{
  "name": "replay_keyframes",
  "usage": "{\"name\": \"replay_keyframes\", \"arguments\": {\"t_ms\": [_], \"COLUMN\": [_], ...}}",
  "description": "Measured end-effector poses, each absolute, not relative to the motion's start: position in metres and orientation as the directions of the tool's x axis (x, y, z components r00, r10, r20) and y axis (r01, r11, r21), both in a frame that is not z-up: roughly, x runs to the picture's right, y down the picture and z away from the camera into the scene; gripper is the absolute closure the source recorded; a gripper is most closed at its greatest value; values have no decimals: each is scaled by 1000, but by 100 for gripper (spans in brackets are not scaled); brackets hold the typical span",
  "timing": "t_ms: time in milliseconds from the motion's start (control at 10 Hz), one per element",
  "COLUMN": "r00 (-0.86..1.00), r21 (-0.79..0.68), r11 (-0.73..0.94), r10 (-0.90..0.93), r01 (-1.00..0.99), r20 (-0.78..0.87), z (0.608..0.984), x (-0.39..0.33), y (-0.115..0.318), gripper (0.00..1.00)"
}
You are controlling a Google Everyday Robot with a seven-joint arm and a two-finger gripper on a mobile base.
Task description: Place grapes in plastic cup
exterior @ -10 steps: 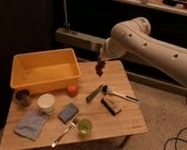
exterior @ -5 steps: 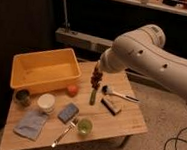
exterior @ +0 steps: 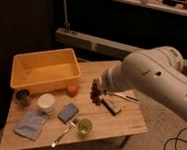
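Camera view looking down on a small wooden table (exterior: 128, 124) on which several things are laid out. A large white robot arm (exterior: 152, 78) is seen reaching in from the right of the picture. At its tip the gripper (exterior: 99, 87) is closed around the grapes (exterior: 95, 96), a dark reddish cluster that is held in the air over the middle of the table and hangs downward.

The plastic cup (exterior: 84, 126), short, pale green and open upward, is stood near the table's front edge. It is seen below the grapes and slightly to the picture's left, so it lies nearer the camera than the bunch. A short move toward the front edge, then a descent, is judged to be needed.

The cup is closely hemmed on one side. A blue sponge (exterior: 68, 112) is set just beside it on the picture's left, and a fork (exterior: 63, 133) lies by it; whether they touch cannot be told. A dark block (exterior: 111, 107) is placed apart from it, behind and to the right. Bare tabletop is left to the cup's right.
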State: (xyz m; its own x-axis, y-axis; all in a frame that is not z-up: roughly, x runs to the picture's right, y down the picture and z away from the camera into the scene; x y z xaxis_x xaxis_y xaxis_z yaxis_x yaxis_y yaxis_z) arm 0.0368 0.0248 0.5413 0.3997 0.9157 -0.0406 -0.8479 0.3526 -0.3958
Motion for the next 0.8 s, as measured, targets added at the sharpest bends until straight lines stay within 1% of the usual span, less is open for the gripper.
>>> {"name": "replay_keyframes", "arguments": {"t_ms": [200, 400, 800], "r00": [426, 440, 444], "r21": [-447, -492, -541], "r11": [365, 372, 375], "r10": [904, 898, 896], "r01": [-817, -787, -753], "r20": [-41, -24, 4], "z": [560, 568, 572], "x": [27, 16, 7], "y": [52, 69, 83], "gripper": [100, 100, 100]}}
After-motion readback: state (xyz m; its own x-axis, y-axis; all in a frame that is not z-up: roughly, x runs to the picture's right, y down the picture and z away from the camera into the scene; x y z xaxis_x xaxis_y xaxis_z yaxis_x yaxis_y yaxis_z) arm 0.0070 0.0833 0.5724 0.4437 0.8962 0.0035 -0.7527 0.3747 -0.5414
